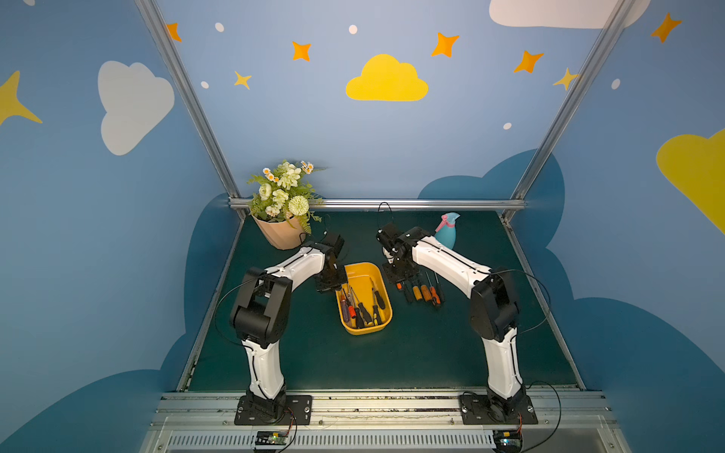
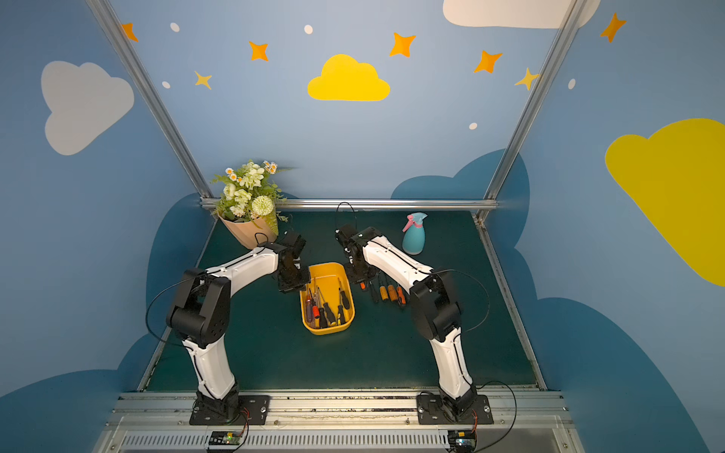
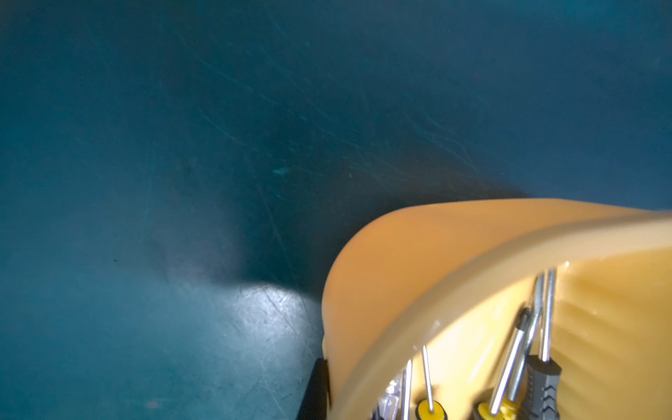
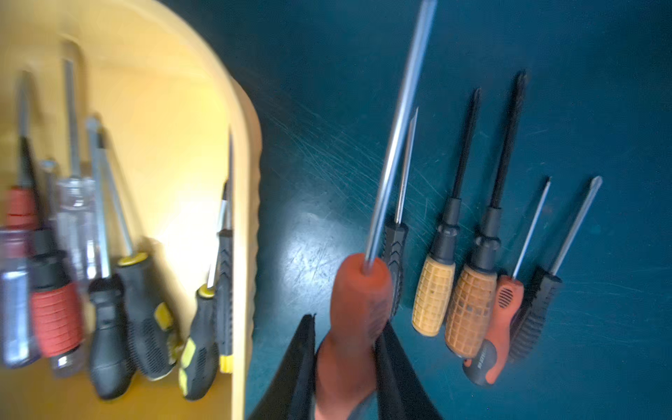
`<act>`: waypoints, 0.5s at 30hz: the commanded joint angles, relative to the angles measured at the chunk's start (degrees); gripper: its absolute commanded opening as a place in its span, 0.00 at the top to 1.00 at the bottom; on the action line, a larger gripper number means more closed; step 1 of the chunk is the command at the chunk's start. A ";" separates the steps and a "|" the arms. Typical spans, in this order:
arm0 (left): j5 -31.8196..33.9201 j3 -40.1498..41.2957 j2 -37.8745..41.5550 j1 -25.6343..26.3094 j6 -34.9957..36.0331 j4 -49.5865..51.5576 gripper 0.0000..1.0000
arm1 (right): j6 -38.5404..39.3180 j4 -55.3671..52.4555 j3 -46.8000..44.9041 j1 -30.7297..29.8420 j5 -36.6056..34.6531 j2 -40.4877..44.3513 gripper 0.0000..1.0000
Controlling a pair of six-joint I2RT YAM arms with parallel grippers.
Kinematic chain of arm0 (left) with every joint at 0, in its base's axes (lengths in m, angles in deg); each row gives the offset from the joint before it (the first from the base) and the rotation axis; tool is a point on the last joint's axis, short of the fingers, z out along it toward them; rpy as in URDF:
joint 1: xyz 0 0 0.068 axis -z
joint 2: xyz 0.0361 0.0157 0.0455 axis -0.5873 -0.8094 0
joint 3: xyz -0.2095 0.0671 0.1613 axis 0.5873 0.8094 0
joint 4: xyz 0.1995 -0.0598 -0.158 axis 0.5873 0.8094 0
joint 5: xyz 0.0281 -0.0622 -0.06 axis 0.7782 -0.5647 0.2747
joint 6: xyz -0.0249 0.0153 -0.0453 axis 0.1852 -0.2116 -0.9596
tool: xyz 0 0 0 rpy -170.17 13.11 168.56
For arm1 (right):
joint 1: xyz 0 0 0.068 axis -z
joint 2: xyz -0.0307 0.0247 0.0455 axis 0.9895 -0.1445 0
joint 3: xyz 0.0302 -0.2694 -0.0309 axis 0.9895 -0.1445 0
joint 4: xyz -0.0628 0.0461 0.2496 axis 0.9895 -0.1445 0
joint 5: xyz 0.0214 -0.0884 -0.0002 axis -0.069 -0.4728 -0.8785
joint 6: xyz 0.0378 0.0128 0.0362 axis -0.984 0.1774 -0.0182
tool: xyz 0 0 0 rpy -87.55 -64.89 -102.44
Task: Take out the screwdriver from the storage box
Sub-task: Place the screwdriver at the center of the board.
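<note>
Here, right gripper [image 4: 347, 327] clamps an orange screwdriver [image 4: 360, 287], shaft pointing 12 o'clock, parallel to the row [image 4: 472, 302] at its 3 o'clock; left gripper [image 1: 333, 284] pinches the box [image 1: 365, 331], at 9.

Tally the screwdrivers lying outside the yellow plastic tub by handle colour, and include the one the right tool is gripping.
Black-handled screwdrivers: 2
Yellow-orange gridded-handle screwdrivers: 2
Red-orange-and-black-handled screwdriver: 1
Plain red-orange-handled screwdriver, gripped by the right tool: 1
Total: 6, five of them lying on the dark green mat.
</note>
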 commanded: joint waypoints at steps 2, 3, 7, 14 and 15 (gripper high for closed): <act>-0.03 -0.15 1.59 -0.32 -0.15 1.14 0.98 | 0.92 -4.00 2.41 -0.25 0.54 -1.64 1.00; -0.15 -0.11 1.54 -0.27 -0.27 1.10 0.98 | 0.91 -4.26 2.57 -0.25 0.90 -2.25 1.00; -0.45 0.03 1.52 -0.29 -0.32 0.79 0.98 | 0.53 -4.96 2.49 -0.09 1.73 -4.09 1.00; -0.88 0.39 1.86 -0.33 -0.46 0.52 0.98 | -0.05 -4.47 1.87 -0.07 2.47 -6.43 1.00; -0.97 0.46 2.04 -0.32 -0.46 0.44 0.98 | -0.08 -4.31 1.92 0.01 2.73 -6.82 1.00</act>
